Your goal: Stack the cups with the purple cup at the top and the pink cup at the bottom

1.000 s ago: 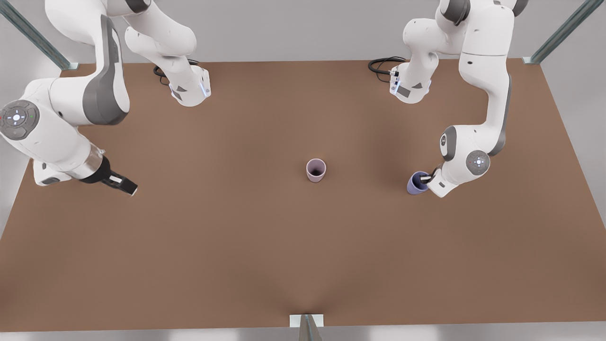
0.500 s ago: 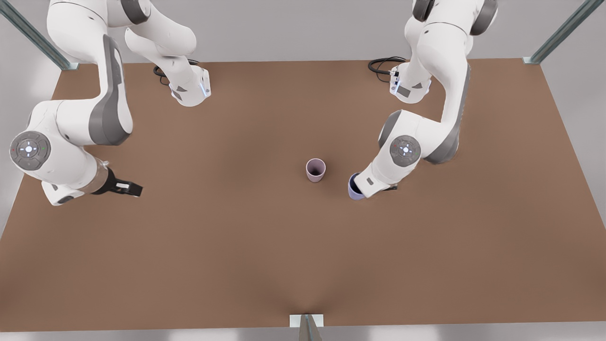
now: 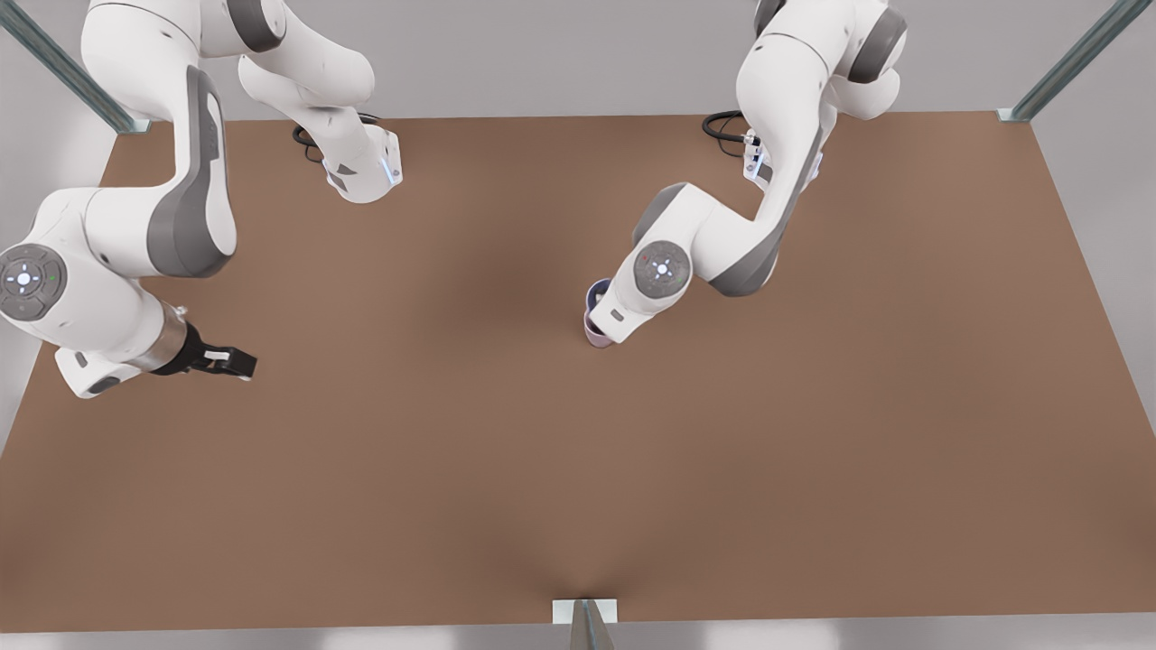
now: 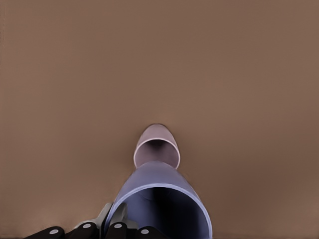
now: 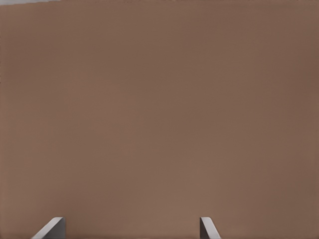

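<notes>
The left end effector (image 3: 603, 311) grips the purple cup (image 4: 159, 204) directly above the pink cup (image 4: 156, 147); the right end effector (image 3: 237, 363), fingers spread wide, waits over bare bench (image 3: 452, 469).

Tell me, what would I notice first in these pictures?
The left gripper holds the small bluish-purple tapered cup right above the small pale pink tapered cup, which stands mid-way across the brown table. The right gripper waits, open, at the front view's left.
</notes>
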